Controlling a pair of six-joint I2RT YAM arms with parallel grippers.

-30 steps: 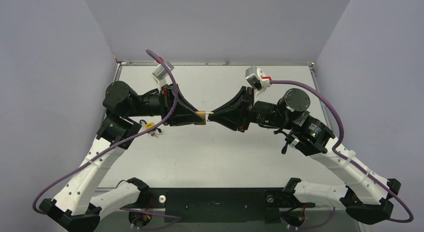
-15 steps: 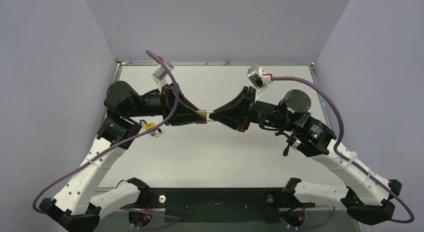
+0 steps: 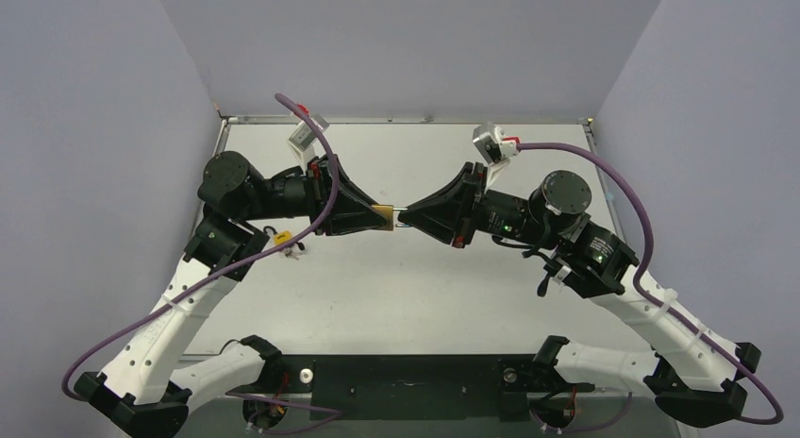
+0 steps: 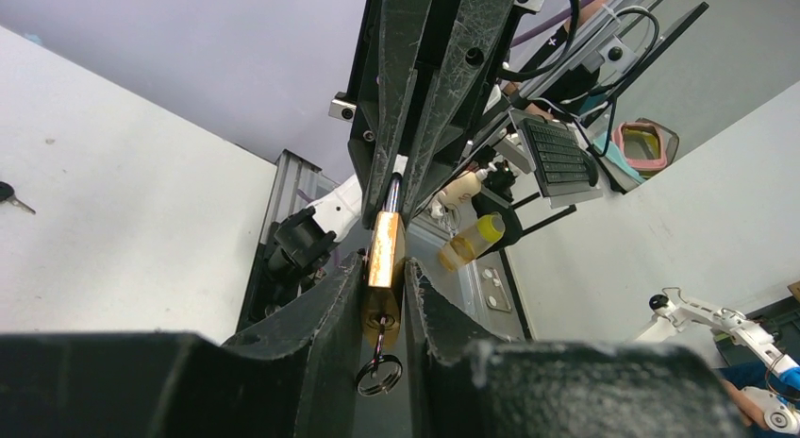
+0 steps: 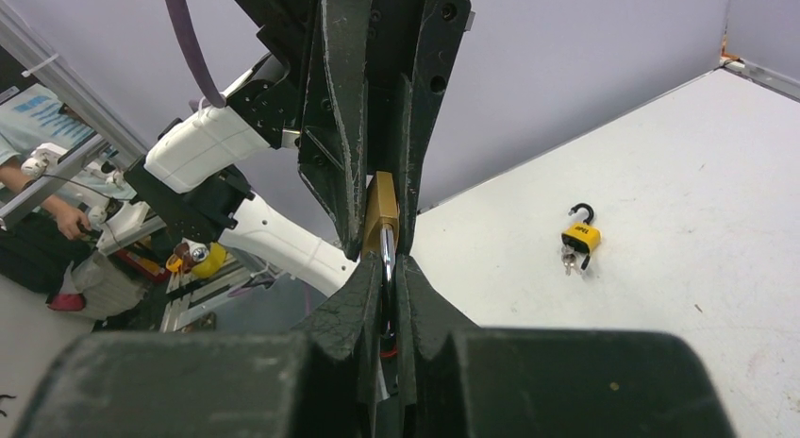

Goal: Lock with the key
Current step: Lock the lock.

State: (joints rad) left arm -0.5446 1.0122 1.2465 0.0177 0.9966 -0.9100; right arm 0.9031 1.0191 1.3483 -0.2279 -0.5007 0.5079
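The left gripper (image 3: pixel 387 215) is clamping the brass padlock (image 4: pixel 382 259). The right gripper (image 3: pixel 406 216) is pinching its shackle (image 5: pixel 387 250), mostly hidden from view.

Brass padlock (image 4: pixel 383 259) mid-air, horizontal, silver shackle (image 4: pixel 392 193) rightward, key ring (image 4: pixel 379 374) at its base.

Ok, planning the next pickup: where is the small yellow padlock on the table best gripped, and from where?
Probably by the body of the small yellow padlock, across its side edges, from straight above: it lies flat, black shackle at one end, keys at the other.
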